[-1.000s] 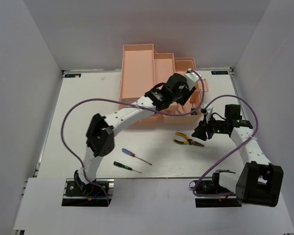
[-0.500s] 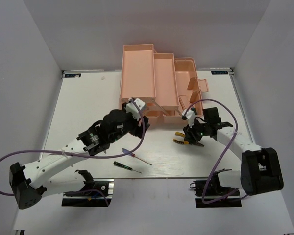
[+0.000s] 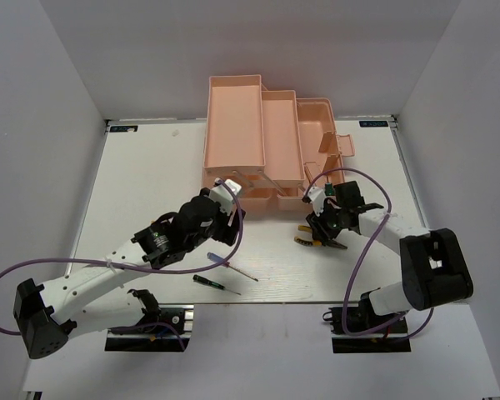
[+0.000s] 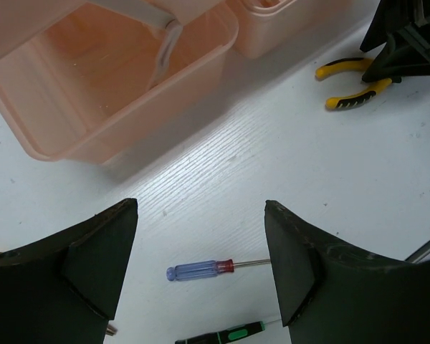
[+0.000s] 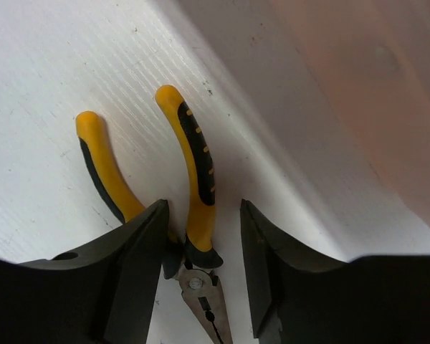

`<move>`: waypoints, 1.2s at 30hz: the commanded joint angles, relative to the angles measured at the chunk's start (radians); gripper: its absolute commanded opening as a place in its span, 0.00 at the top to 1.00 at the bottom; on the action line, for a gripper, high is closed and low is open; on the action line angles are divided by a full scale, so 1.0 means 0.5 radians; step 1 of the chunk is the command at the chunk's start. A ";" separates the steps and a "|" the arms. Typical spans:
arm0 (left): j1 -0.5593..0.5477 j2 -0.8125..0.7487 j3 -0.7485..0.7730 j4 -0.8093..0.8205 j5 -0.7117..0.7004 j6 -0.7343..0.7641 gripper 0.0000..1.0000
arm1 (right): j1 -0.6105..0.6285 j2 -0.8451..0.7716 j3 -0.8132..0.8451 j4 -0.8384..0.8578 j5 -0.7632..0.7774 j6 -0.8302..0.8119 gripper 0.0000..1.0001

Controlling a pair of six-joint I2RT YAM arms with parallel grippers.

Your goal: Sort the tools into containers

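Note:
My left gripper [image 3: 223, 225] [image 4: 201, 240] hangs open above the white table, just in front of the pink toolbox [image 3: 262, 125]. Below its spread fingers lies a blue-handled screwdriver [image 4: 199, 269] [image 3: 243, 272], and a dark green one [image 4: 222, 335] [image 3: 210, 283] lies nearer me. My right gripper [image 3: 322, 232] [image 5: 203, 240] is low over the yellow-and-black pliers [image 5: 195, 154] [image 3: 303, 242] [image 4: 350, 84]. It is open and straddles them near the pivot: one handle sits between the fingers, the other against the left finger [image 5: 140, 258].
A pink toolbox tray [image 4: 107, 93] stands close behind the left gripper, and the toolbox wall [image 5: 358, 86] runs just behind the pliers. Purple cables [image 3: 100, 265] loop beside both arms. White walls enclose the table on three sides.
My left arm swung back from over the toolbox to above the screwdrivers, its jaws opening wider. My right gripper moved left and down onto the pliers.

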 commanded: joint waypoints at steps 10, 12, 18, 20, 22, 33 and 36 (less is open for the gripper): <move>-0.003 0.013 -0.060 -0.125 -0.239 -0.133 0.20 | 0.075 0.084 0.027 -0.073 0.094 -0.070 0.78; -0.003 0.035 -0.060 -0.143 -0.258 -0.151 0.20 | 0.072 0.087 0.027 -0.098 0.082 -0.091 0.78; -0.003 0.099 -0.041 -0.162 -0.276 -0.151 0.20 | 0.075 0.081 0.024 -0.150 0.048 -0.101 0.88; -0.003 0.099 -0.041 -0.162 -0.295 -0.151 0.20 | 0.072 0.081 0.027 -0.153 0.042 -0.107 0.90; -0.003 0.099 -0.041 -0.162 -0.313 -0.151 0.20 | 0.075 0.072 0.027 -0.162 0.030 -0.104 0.94; -0.003 0.081 -0.041 -0.306 -0.712 -0.338 0.20 | 0.066 -0.176 0.202 -0.644 -0.467 -0.416 1.00; -0.003 0.124 0.004 -0.386 -0.794 -0.415 0.18 | 0.069 -0.277 0.334 -0.953 -0.703 -0.591 1.00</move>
